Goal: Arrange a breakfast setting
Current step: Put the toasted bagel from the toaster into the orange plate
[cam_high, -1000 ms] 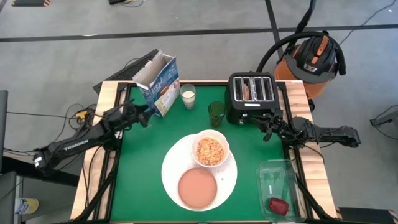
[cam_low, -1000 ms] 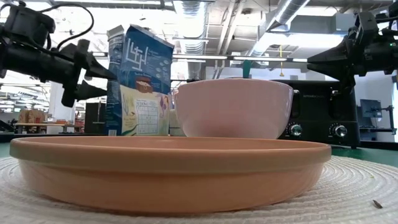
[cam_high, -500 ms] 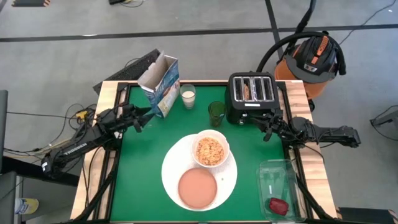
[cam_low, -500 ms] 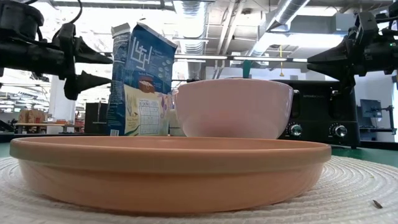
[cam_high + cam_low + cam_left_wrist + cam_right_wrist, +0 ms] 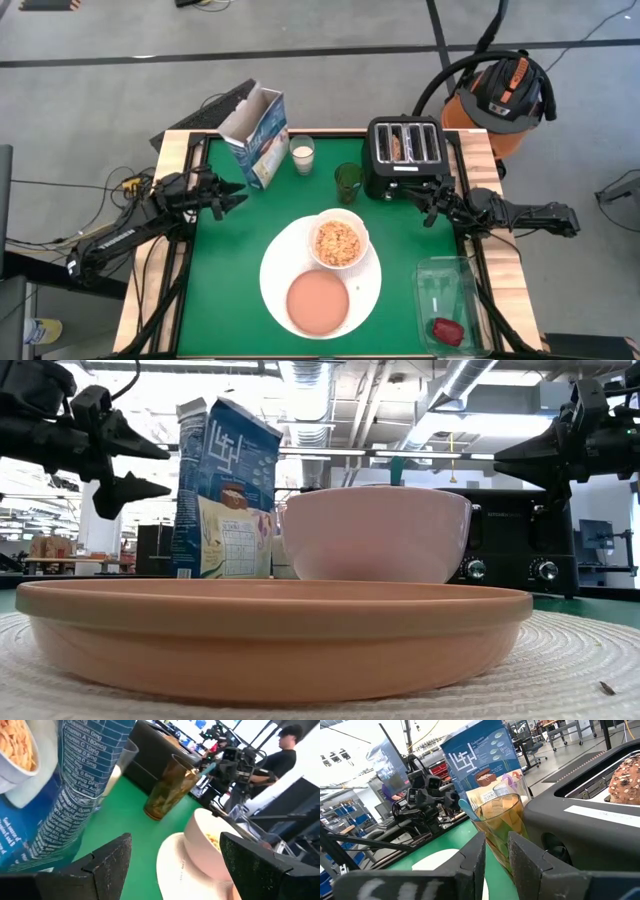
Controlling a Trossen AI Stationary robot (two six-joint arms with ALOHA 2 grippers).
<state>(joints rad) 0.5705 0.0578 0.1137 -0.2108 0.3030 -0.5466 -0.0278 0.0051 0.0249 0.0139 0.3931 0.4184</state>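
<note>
Nearest the front edge of the green bench [image 5: 225,290] lies the large white plate [image 5: 275,278], with the small salmon-pink plate [image 5: 318,300] resting on its near half and the white bowl [image 5: 339,240] of cereal sitting on its far rim. Off to the right front corner a clear plastic tray [image 5: 452,290] holds a small dark-red item [image 5: 446,329].

Farther back, the left gripper [image 5: 238,194] hangs over the left side of the bench, its jaws spread and empty, just short of the blue cereal box [image 5: 257,135], with clear air between them. On the opposite side the right gripper [image 5: 412,197] hovers just in front of the black toaster [image 5: 405,155], its jaws nearly pressed together with only a thin gap, pinching nothing.

Along the far edge, the cereal box stands upright with its top flaps open, a glass of milk [image 5: 302,154] just beside it, then a green tumbler [image 5: 347,182] and the toaster, which has something brown and seeded in one slot.
</note>
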